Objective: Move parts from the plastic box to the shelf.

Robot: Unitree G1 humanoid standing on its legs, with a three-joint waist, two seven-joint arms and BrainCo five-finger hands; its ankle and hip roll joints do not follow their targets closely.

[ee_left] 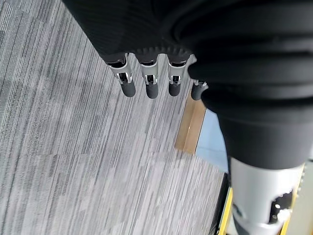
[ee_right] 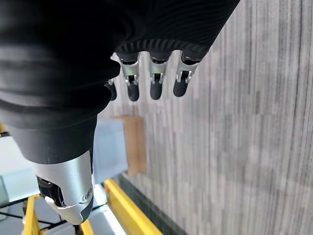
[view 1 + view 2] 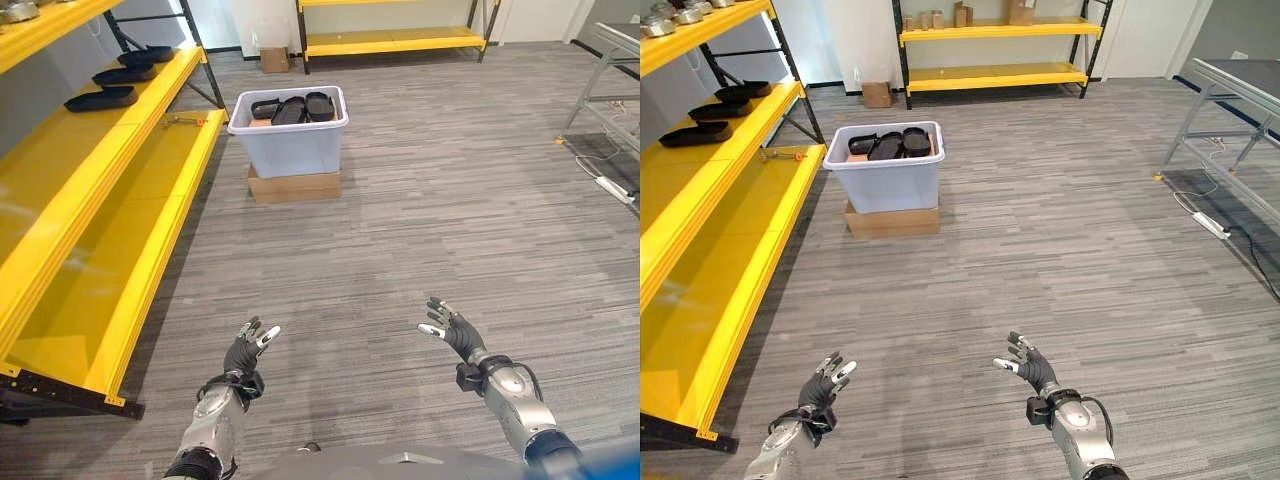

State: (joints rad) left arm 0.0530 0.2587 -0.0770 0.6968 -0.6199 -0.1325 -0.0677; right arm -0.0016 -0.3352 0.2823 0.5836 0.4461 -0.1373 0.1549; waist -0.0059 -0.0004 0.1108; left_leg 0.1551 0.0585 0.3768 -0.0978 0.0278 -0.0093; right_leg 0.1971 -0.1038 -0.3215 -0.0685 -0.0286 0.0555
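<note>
You had both hands empty at this moment. The left hand was in the lower left of the frame and the right hand in the lower right, both raised over the grey carpet floor with the fingers loosely spread and nothing between them. The wrist views showed the same: straight, relaxed fingers with mostly carpet past them.

The plastic box stood in the upper middle of the frame, well apart from your hands. It rested on a flat cardboard box, I think so that its rim was higher and easier to reach. Inside it lay several black tray-shaped parts, leaning on each other.

The yellow shelf ran along the left side of the frame, and the plastic box was just beside its far end, so the carry would be short. Three black parts already lay in a row on the middle level in the upper left corner. By my judgement the task was partly done, and you held the hands open and forward to be ready for the next pick from the box.
</note>
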